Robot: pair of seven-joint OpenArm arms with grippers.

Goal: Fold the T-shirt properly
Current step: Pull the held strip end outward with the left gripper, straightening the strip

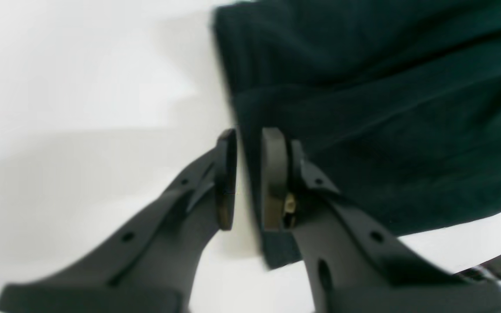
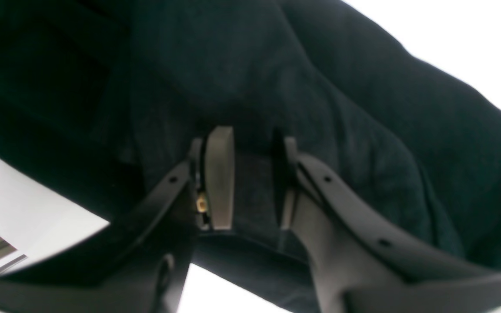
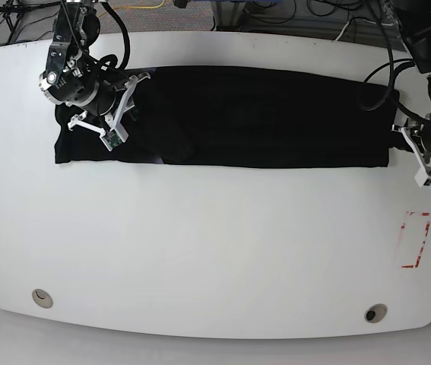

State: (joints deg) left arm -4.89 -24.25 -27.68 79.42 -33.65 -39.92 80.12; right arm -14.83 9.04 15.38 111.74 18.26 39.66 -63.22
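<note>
T-shirt [image 3: 253, 114]: long black band on white table [image 3: 215, 243] | left gripper [image 1: 249, 182]: empty, above T-shirt's edge | right gripper [image 2: 250, 182]: empty, above T-shirt fabric

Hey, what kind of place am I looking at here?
Probably a robotics lab: a white table with a black T-shirt laid out between two robot arms, cables bundled behind, and a red tape rectangle marked on the tabletop.

No legible text, label, brand or number in any view. Red rectangular marking [image 3: 415, 240] on the worktop [image 3: 215, 251] carries no readable characters.
</note>
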